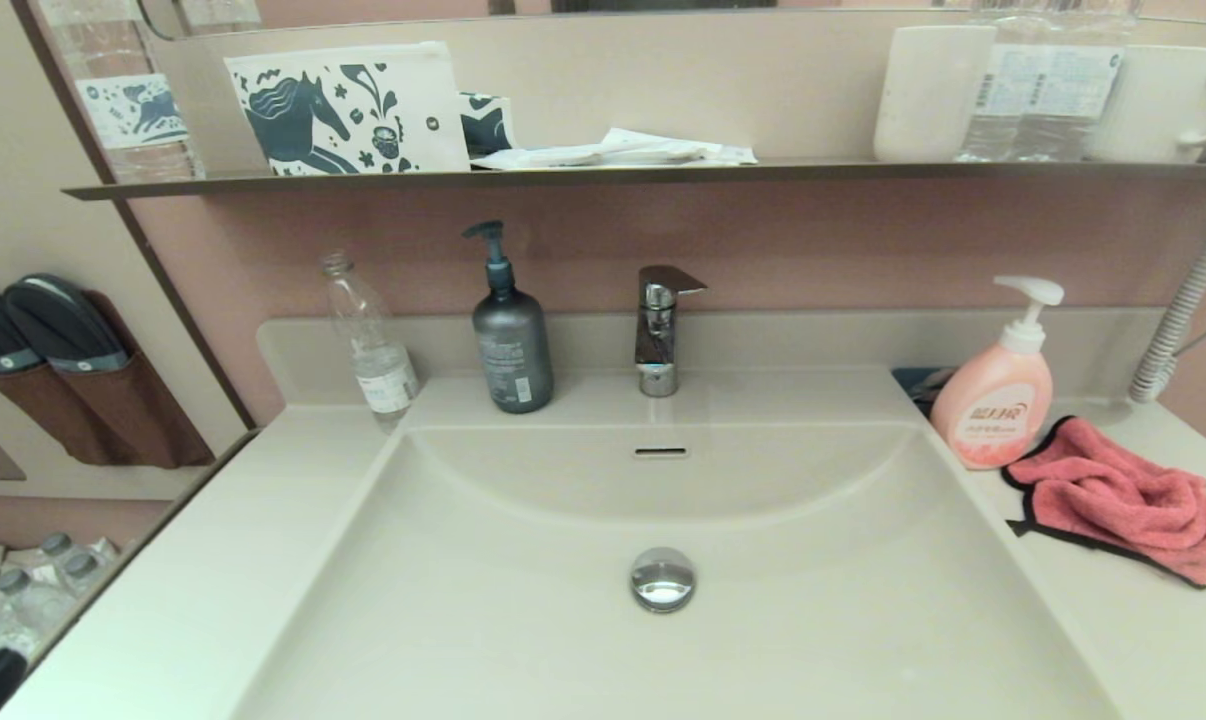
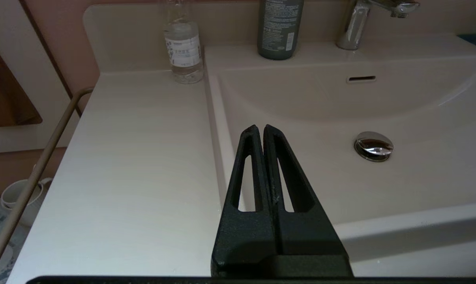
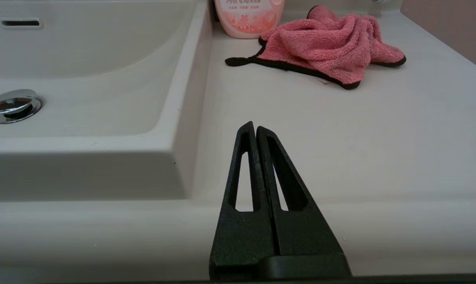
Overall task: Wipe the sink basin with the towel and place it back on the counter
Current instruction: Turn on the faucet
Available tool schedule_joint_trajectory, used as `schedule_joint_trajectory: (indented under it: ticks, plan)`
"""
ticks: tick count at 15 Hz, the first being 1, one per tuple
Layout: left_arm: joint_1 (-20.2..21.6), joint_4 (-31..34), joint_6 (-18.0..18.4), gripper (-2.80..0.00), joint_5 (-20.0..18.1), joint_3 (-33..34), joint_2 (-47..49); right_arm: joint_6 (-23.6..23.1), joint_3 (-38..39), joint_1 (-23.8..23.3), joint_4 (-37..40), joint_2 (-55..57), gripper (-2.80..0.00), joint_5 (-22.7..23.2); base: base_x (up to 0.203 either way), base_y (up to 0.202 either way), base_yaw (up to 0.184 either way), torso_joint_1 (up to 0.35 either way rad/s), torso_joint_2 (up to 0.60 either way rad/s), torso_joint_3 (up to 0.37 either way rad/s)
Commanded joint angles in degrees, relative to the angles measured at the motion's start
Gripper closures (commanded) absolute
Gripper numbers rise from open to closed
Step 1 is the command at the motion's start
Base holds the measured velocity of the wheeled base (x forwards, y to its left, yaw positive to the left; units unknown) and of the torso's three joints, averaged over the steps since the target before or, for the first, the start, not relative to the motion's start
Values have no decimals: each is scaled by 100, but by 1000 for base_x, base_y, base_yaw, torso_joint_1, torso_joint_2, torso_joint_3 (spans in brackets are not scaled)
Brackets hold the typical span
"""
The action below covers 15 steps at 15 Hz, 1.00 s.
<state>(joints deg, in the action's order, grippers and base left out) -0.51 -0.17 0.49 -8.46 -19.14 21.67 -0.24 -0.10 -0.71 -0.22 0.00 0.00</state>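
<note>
The coral-pink towel (image 1: 1123,495) with black trim lies crumpled on the counter (image 1: 1153,640) to the right of the sink basin (image 1: 523,600), beside a pink soap bottle. The wrist view shows the towel (image 3: 328,43) well ahead of my right gripper (image 3: 255,127), which is shut and empty, hovering near the counter's front edge. My left gripper (image 2: 259,128) is shut and empty too, held near the front over the basin's left rim (image 2: 216,130). Neither arm shows in the head view. The chrome drain plug (image 1: 663,578) sits mid-basin, with the overflow slot (image 1: 660,452) above it.
A pink pump soap bottle (image 1: 995,400) stands just left of the towel. A grey pump bottle (image 1: 511,345), a clear water bottle (image 1: 371,345) and the faucet (image 1: 660,330) line the back rim. A dark shelf (image 1: 603,178) with cups and a pouch hangs above.
</note>
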Motion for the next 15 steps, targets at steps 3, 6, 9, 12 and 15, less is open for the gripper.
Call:
schedule_joint_trajectory:
  ticks: [3, 6, 9, 12, 15]
  plan:
    - [-1, -1139, 18, 0, -27, -338, 1806, -2, 1, 0, -4, 9, 0, 0, 0, 0, 0, 0, 0, 0]
    - [-43, -1466, 20, 0, -28, -831, 2669, -2, 1, 0, -1, 9, 0, 0, 0, 0, 0, 0, 0, 0]
    - [-607, -1549, -9, 0, 313, -1358, 3328, -2, 1, 0, 2, 9, 0, 0, 0, 0, 0, 0, 0, 0]
    - [-1864, -2055, -86, 0, 1443, -1617, 4065, -2, 1, 0, -4, 9, 0, 0, 0, 0, 0, 0, 0, 0]
    - [-3081, -2735, -97, 0, 2581, -1840, 5055, -2, 1, 0, -3, 9, 0, 0, 0, 0, 0, 0, 0, 0]
